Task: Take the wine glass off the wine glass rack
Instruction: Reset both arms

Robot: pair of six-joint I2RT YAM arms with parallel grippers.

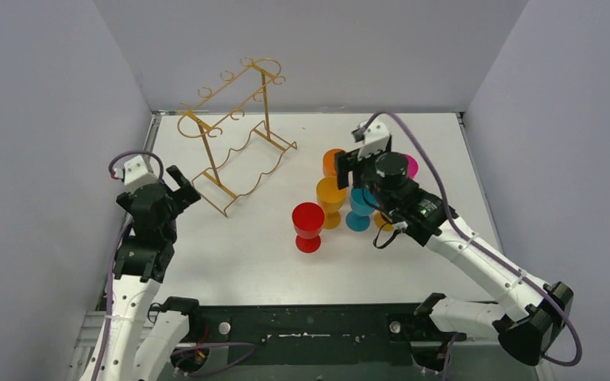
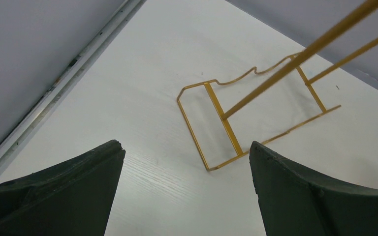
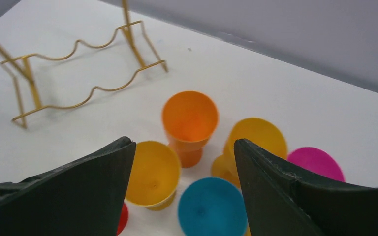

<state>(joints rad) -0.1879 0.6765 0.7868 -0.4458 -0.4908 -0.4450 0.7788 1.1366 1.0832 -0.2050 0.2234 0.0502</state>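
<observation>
Wine glass rack (image 1: 234, 131) upright on white worktop (image 1: 413, 262), upper left of centre in top view; gold wire, curled scroll hooks on top, wavy rails at base. Wine glasses (image 1: 332, 208) clustered on worktop right of rack, around centre of top view; all upright on own feet, apart from rack. Red glass (image 1: 308, 226) lowest and leftmost of cluster; yellow glass (image 1: 330, 190) just beside it, up and right; orange glass (image 1: 332, 161) above yellow; blue glass (image 1: 359, 210) right of yellow, partly under right arm; magenta glass (image 1: 411, 167) mostly hidden behind right arm. Second yellow glass (image 3: 257, 140) visible in right wrist view, between orange and magenta.

Left claw (image 1: 181, 186) at left of top view, near lower-left foot of rack, not touching it; fingers (image 2: 78, 187) spread wide, nothing between them; in left wrist view rack base and two slanted uprights across centre and upper right of frame, bare worktop below.

Right claw (image 1: 346, 168) over cluster, right of centre in top view; fingers (image 3: 93, 187) wide apart, gripping nothing; through the gap in right wrist view, orange glass at centre, yellow lower left, blue at bottom centre, red sliver at bottom left edge behind finger; contact between fingers and any glass not clear. Rack at upper left of that view, well apart from cluster.
</observation>
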